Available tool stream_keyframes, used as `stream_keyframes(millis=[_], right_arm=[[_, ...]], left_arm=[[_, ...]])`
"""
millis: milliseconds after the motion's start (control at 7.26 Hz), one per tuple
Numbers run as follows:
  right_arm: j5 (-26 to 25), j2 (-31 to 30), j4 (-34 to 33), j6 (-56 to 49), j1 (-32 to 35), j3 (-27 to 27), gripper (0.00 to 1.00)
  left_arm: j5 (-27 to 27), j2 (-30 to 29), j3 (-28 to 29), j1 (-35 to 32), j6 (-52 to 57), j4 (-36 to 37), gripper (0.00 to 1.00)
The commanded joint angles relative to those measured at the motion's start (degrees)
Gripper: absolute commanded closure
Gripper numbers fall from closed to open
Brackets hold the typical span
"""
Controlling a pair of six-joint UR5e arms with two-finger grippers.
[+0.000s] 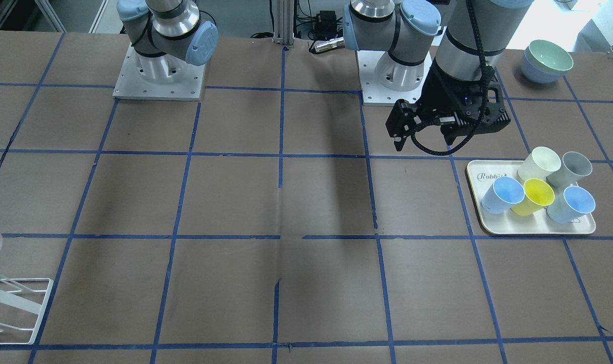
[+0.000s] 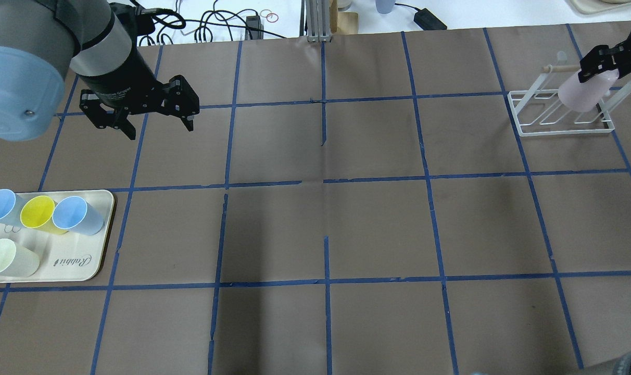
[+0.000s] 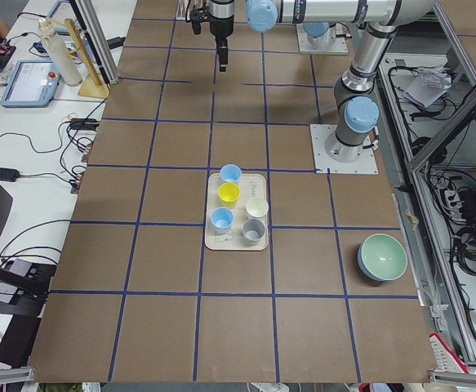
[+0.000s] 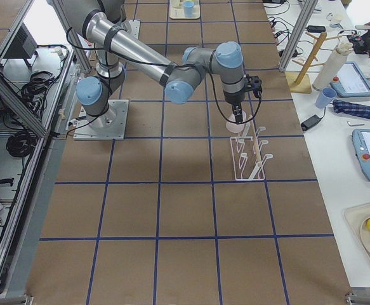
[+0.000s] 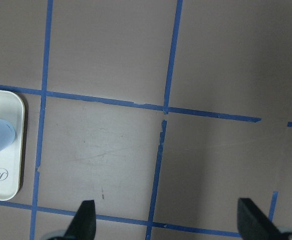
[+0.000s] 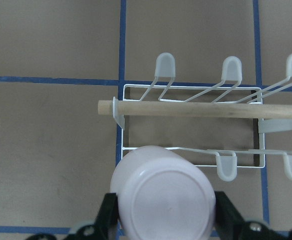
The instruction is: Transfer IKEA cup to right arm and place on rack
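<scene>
The pale pink IKEA cup [image 2: 583, 94] is upside down and tilted over a rod of the white wire rack [image 2: 565, 132] at the far right. My right gripper [image 2: 601, 61] is shut on the cup's base. In the right wrist view the cup's bottom [image 6: 163, 195] sits between the fingers [image 6: 108, 212], just in front of the rack's wooden rod [image 6: 186, 108]. My left gripper [image 2: 160, 130] is open and empty above the table, behind the tray. Its wrist view shows spread fingertips [image 5: 85, 217] over bare table.
A cream tray [image 2: 86, 271] at the left holds blue, yellow, cream and grey cups [image 1: 539, 194]. Stacked bowls [image 1: 546, 60] stand beside the left arm's base. The rack [image 1: 13, 292] sits at the table's corner in the front-facing view.
</scene>
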Motion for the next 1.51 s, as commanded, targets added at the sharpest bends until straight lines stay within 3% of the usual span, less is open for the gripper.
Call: stream_keyframes(millis=[0,275,1377], right_arm=[[0.0,0.5,-0.2,-0.1,0.1,-0.1,1.0],[-0.2,2.2,-3.4,-0.2,0.1,0.0,1.0],[0.2,5.8,-3.6,0.2,0.1,0.6,1.0]], left_arm=[[-0.1,0.0,0.0,0.0,0.0,0.0,0.0],[-0.1,0.0,0.2,0.0,0.1,0.0,0.0],[0.1,0.4,-0.2,0.0,0.4,0.0,0.0]])
